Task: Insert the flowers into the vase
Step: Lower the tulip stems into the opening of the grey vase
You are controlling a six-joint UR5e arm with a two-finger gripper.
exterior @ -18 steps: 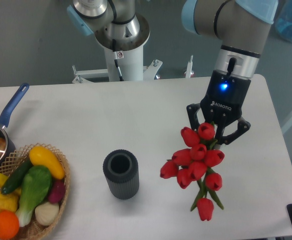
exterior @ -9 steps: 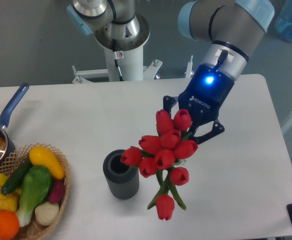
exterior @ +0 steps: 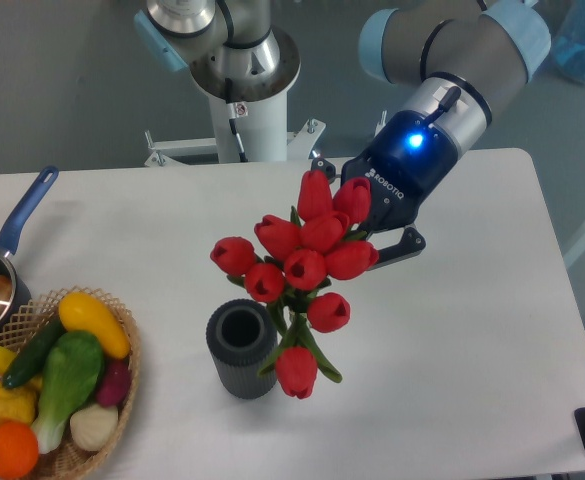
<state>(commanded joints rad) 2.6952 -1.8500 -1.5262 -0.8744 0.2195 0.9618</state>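
Red flowers point(exterior: 302, 262) with green stems, ribbed dark grey vase point(exterior: 242, 350), white table point(exterior: 152, 240).

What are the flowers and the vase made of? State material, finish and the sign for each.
Flowers: likely plastic or fabric; uniform glossy red buds, stiff green stems suggest artificial. Vase: probably matte plastic or rubber; dark grey, evenly ribbed sides, no shine. Neither is certain from this view.

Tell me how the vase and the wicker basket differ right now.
The vase is a dark grey ribbed cylinder; the basket is tan woven wicker, wide and shallow. The vase's mouth shows nothing inside, while the basket is heaped with colourful toy vegetables. The vase stands near the table's middle, with the held flowers beside and above it; the basket sits at the left edge, partly out of frame. Both rest on the white table, mouths upward.
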